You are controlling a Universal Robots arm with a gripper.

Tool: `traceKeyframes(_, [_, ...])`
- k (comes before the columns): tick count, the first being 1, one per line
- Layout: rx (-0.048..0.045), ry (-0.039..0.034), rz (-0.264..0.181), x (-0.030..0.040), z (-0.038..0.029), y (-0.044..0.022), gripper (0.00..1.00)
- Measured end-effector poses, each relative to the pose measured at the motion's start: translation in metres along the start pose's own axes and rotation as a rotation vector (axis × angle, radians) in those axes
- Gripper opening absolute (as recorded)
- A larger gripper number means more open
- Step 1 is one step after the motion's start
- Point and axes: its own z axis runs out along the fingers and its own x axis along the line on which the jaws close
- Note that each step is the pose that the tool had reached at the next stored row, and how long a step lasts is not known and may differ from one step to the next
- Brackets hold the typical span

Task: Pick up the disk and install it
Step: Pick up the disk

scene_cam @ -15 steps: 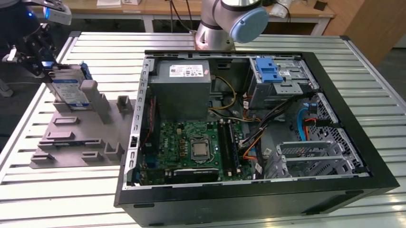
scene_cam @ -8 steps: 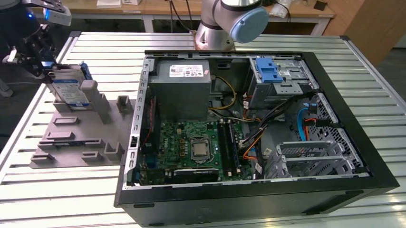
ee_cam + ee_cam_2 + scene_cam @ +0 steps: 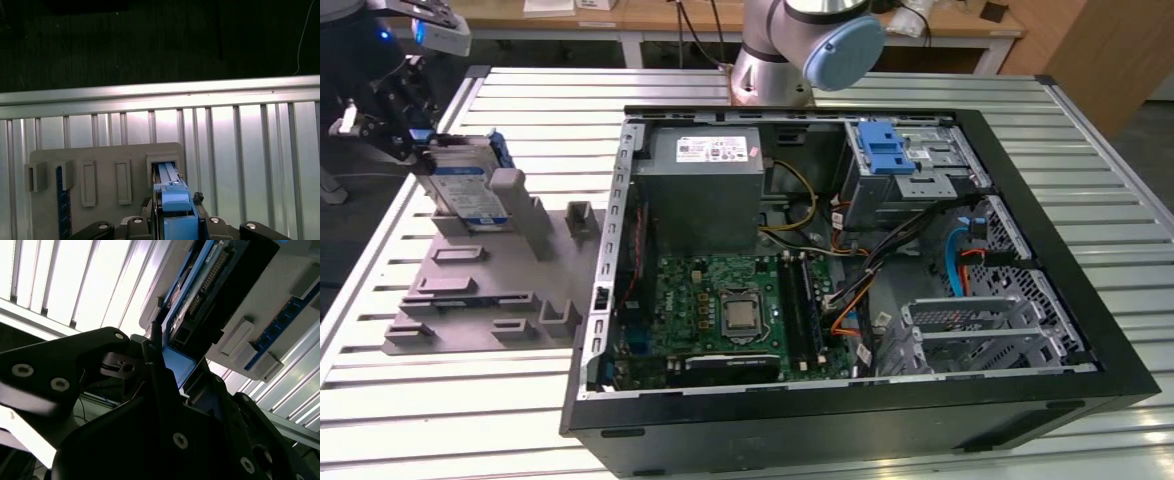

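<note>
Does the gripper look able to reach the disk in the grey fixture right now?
Probably yes. The gripper sits right at the disk, which stands upright in the fixture beside the computer case, with nothing between them in the exterior view.

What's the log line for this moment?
stage: pick | gripper: shut on disk | disk: upright in grey holder | computer case: open

— Where's the disk point(image 3: 464, 188)?
— Upper left of the exterior view, upright on edge in a grey holder point(image 3: 480, 290).
— Looks?
— Silver-grey, blue-and-white label, blue frame along its edges.
</note>
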Motion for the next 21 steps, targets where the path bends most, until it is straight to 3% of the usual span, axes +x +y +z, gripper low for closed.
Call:
traceKeyframes(4, [-0.0001,0.0,0.0,0.0,0.0,0.0,0.37])
traceKeyframes(9, [-0.0001,0.0,-0.005,0.0001,0.0,0.0001,0.37])
traceKeyframes(16, [-0.0014,0.0047,-0.074,0.0005,-0.0001,0.0,0.37])
traceKeyframes(21, [-0.0014,0.0049,-0.076,0.0029,0.0,0.0004,0.37])
